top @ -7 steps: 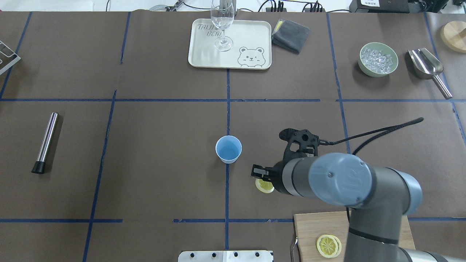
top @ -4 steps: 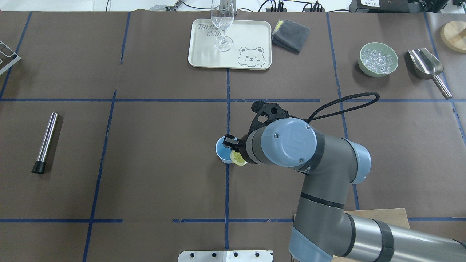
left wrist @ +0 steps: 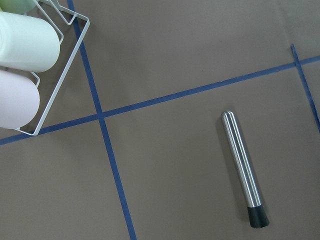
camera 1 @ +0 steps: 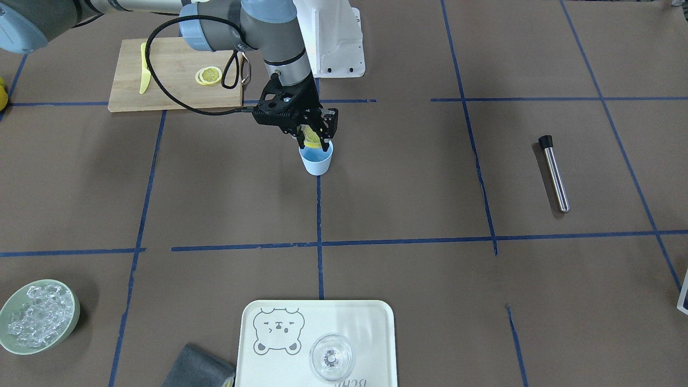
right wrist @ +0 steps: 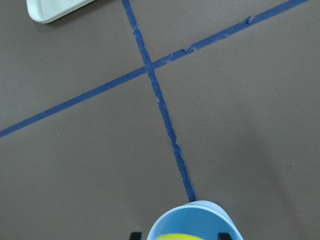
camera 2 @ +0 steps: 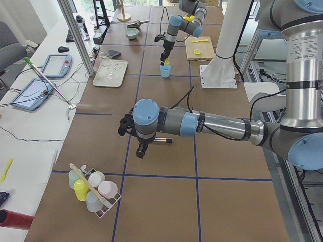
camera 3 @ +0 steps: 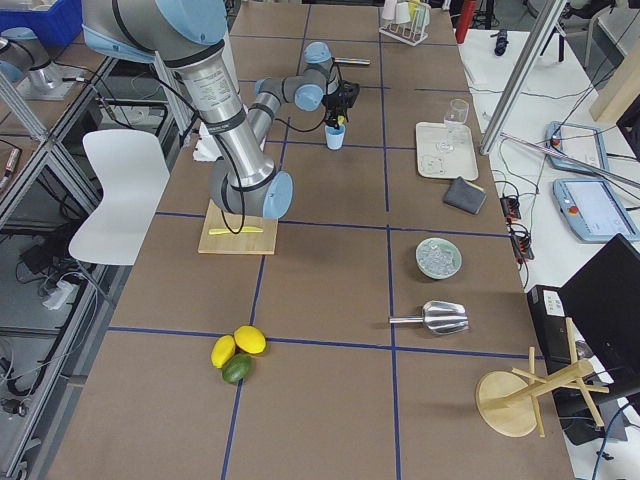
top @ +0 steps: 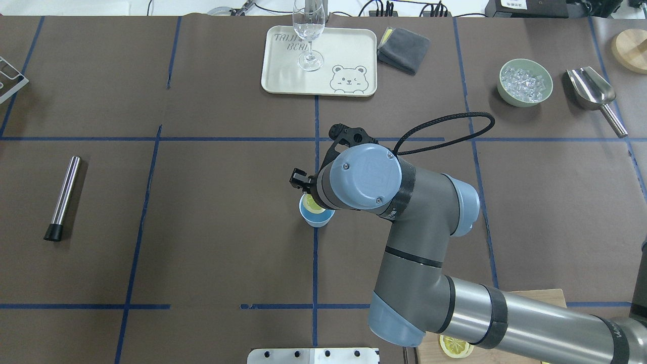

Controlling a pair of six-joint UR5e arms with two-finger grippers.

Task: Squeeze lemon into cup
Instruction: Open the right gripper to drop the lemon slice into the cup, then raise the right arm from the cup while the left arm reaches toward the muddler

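Observation:
The light-blue cup (camera 1: 317,162) stands on the blue tape line in the middle of the table; it also shows in the overhead view (top: 317,218) and at the bottom of the right wrist view (right wrist: 195,222). My right gripper (camera 1: 314,141) is shut on the yellow lemon piece (camera 1: 310,135) and holds it right over the cup's mouth. From overhead the lemon (top: 312,204) shows just inside the rim, half hidden by my wrist. My left gripper (camera 2: 141,149) hangs over the steel muddler (camera 2: 162,140); I cannot tell whether it is open or shut.
A bear tray (top: 349,45) with a wine glass (top: 309,35), a grey cloth (top: 403,48), an ice bowl (top: 524,82) and a scoop (top: 591,91) are at the far side. The cutting board (camera 1: 172,91) holds lemon slices (camera 1: 208,75) and a yellow knife (camera 1: 143,67). A cup rack (camera 2: 93,189) stands at the table's left end.
My right gripper has carried the lemon piece from the table near the cutting board leftward and forward. It now holds it over the cup.

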